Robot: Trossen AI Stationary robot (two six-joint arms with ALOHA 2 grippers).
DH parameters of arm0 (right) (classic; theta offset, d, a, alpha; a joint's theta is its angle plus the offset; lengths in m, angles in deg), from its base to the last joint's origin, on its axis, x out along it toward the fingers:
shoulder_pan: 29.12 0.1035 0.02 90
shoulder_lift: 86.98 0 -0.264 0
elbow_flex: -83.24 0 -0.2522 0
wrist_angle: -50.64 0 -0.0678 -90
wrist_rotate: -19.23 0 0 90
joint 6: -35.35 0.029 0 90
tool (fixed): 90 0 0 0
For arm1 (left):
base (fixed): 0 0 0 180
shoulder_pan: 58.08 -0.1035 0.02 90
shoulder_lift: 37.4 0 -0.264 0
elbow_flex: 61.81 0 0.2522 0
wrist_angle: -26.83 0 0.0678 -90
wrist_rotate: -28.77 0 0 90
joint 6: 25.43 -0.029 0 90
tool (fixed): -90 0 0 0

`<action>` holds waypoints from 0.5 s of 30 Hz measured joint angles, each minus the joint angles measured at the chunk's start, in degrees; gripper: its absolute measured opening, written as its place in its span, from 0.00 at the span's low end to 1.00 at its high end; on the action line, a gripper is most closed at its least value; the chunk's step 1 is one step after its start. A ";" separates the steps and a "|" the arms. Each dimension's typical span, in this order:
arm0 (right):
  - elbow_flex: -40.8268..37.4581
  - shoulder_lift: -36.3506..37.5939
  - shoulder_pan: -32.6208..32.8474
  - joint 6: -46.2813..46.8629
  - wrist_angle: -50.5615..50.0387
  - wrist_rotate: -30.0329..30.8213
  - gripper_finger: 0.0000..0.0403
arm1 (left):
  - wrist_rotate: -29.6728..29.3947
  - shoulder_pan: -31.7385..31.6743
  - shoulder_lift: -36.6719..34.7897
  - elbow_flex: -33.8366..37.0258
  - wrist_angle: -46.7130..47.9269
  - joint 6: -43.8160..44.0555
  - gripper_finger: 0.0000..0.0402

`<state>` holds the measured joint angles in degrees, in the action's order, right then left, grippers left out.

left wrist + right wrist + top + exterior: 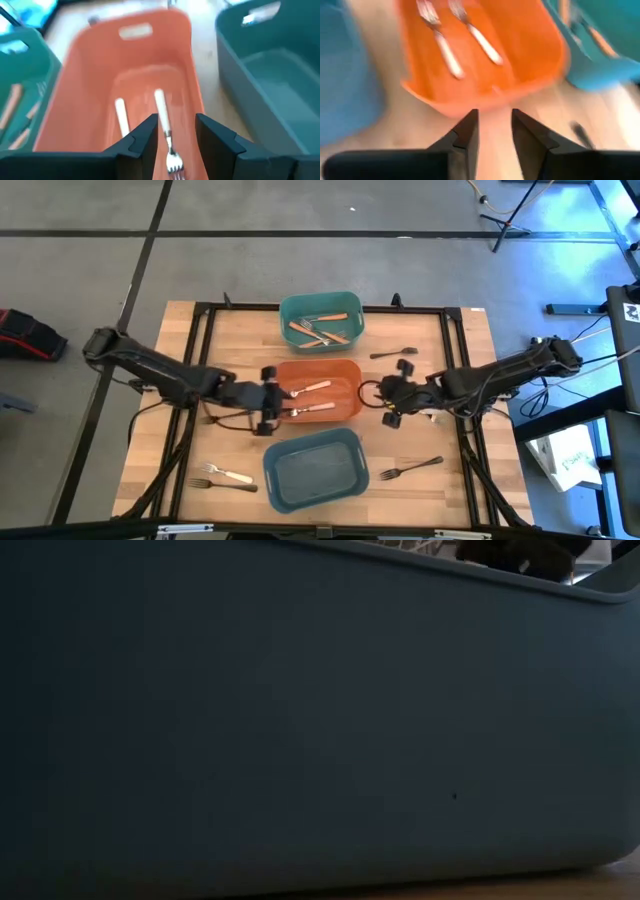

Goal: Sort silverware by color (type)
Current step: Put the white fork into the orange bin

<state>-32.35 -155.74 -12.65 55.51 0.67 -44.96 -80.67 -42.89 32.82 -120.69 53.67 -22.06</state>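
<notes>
- Two dark arms reach inward over the wooden table in our overhead view, the left arm stretched from the table's left edge, the right arm from its right edge, both bent low toward the middle.
- Three bins sit in a line down the table's centre: the teal bin farthest from us, the orange bin in the middle, the blue-grey bin nearest; the blue-grey bin's wall fills our low view.
- The left gripper hangs at the orange bin's left rim; in its wrist view we see the jaws parted a narrow way, with the neck of a cream-handled fork showing in the gap, though we cannot tell whether they touch it.
- The right gripper hovers just beside the orange bin's right end; its jaws stand narrowly apart over bare wood, holding nothing.
- Inside the orange bin lie two cream-handled forks, the second one beside the first.
- The teal bin holds several brown-handled forks, crossed over one another.
- Loose on the table we see a dark metal fork right of the teal bin, another dark fork right of the blue-grey bin, and a pair of forks left of it.
</notes>
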 joint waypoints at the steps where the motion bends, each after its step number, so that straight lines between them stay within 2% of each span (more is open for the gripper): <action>1: 0.00 0.36 0.00 1.57 -2.54 1.19 0.25 | -1.30 0.94 -1.87 1.76 -1.72 0.61 0.31; 8: -0.22 -0.40 0.00 13.92 -16.69 1.66 0.25 | -7.39 6.04 -12.89 13.02 -9.86 8.31 0.31; 15: -5.59 -0.45 0.00 20.64 -18.20 -4.65 0.25 | -7.49 7.90 -17.05 14.42 -10.01 9.58 0.31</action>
<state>-37.93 -156.19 -12.65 76.15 -17.53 -49.61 -88.16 -34.99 15.77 -106.27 43.66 -12.49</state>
